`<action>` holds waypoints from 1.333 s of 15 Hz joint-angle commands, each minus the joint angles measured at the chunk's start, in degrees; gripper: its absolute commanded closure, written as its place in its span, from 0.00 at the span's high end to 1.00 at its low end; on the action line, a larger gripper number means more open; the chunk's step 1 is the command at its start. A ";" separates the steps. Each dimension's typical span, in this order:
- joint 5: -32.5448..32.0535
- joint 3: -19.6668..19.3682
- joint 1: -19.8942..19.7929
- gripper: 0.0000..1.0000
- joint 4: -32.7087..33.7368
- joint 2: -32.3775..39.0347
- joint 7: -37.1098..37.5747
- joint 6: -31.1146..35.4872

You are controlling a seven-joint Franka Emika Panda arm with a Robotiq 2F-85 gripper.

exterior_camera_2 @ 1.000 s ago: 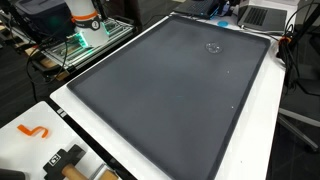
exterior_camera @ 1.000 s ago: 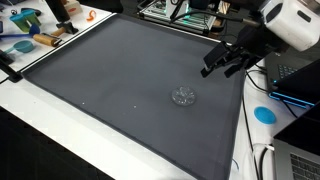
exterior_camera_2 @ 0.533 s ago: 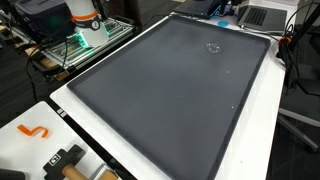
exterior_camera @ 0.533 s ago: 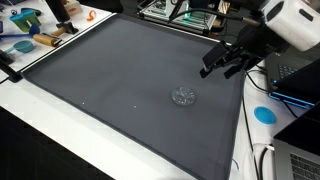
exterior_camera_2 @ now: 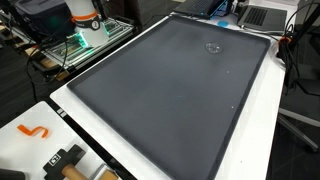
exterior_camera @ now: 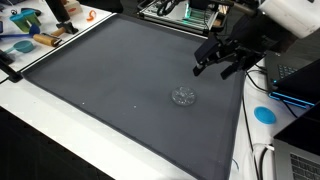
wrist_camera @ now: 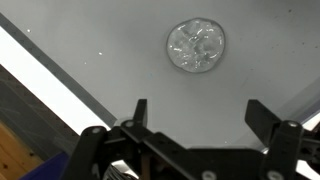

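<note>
A small clear, bumpy plastic object (exterior_camera: 183,97) lies on the dark grey mat (exterior_camera: 110,80). It shows faintly in an exterior view (exterior_camera_2: 212,47) near the far end of the mat, and in the wrist view (wrist_camera: 195,46) at the top centre. My black gripper (exterior_camera: 212,64) hangs above the mat's edge, up and to the right of the clear object, apart from it. In the wrist view the gripper (wrist_camera: 197,112) is open and empty, with the fingertips (wrist_camera: 140,108) spread wide below the object.
A white table border (exterior_camera: 245,120) rings the mat. A blue round disc (exterior_camera: 264,114) and a laptop (exterior_camera: 295,85) lie beside it. Tools and coloured items (exterior_camera: 30,30) sit at one corner. An orange S-shaped hook (exterior_camera_2: 33,131) and a rack with green light (exterior_camera_2: 80,40) show too.
My gripper has moved a little left over the mat toward the clear object, and the arm has shifted up in the picture. The object has not moved.
</note>
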 commanded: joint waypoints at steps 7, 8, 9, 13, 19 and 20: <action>12.87 0.88 -7.56 1.00 -2.45 -4.06 4.99 4.30; 14.45 0.84 -8.42 1.00 -3.12 -4.68 5.64 5.35; 16.15 0.85 -9.34 1.00 -3.74 -5.20 6.36 6.52; 22.33 0.76 -12.79 1.00 -8.02 -7.57 9.61 11.80; 34.60 0.95 -16.99 1.00 -16.58 -10.79 9.87 18.60; 36.63 1.03 -17.66 1.00 -18.60 -11.42 9.62 20.33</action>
